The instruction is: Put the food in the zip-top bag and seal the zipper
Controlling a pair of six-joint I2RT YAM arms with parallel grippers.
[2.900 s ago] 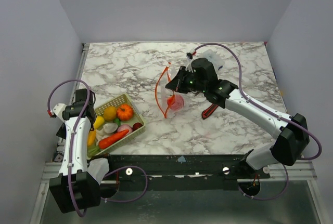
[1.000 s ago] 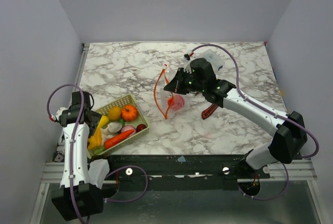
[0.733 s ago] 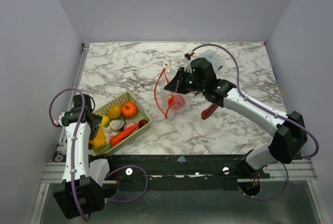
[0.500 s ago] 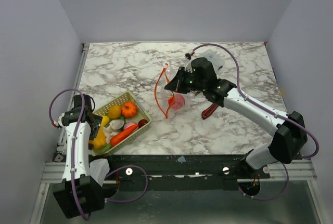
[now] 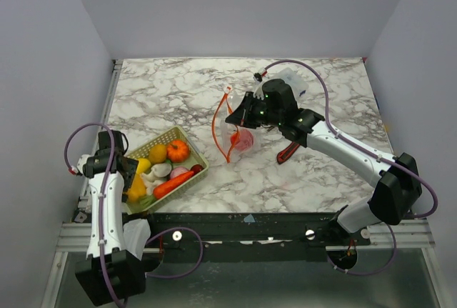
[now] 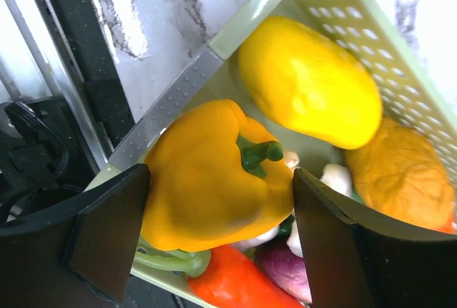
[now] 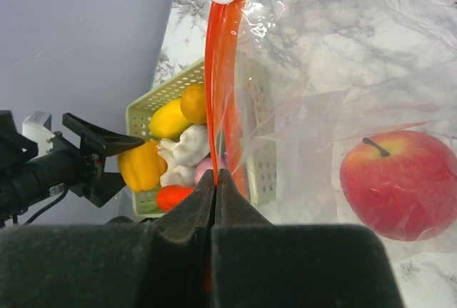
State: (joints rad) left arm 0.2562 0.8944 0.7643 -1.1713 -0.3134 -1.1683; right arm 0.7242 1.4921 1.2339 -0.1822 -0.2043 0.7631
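The clear zip-top bag (image 5: 239, 133) stands at the table's middle with a red apple (image 5: 244, 141) inside. My right gripper (image 5: 232, 118) is shut on the red-orange zipper (image 7: 216, 72) and holds the mouth up and open; the apple also shows in the right wrist view (image 7: 393, 183). The other food lies in the pale green basket (image 5: 187, 167): an orange pumpkin (image 5: 178, 151), a carrot (image 5: 173, 184) and a yellow pepper (image 6: 207, 179). My left gripper (image 6: 218, 208) is in the basket's near-left corner, its fingers against both sides of the yellow pepper.
A red-and-black utility knife (image 5: 287, 153) lies right of the bag under my right arm. A small clear packet (image 5: 291, 79) lies behind it. The basket sits at the table's front left edge, next to the black rail (image 6: 86, 58).
My left gripper has come down into the basket's near-left corner around the yellow pepper, and the basket has slid and turned a little. My right gripper and the bag have stayed still.
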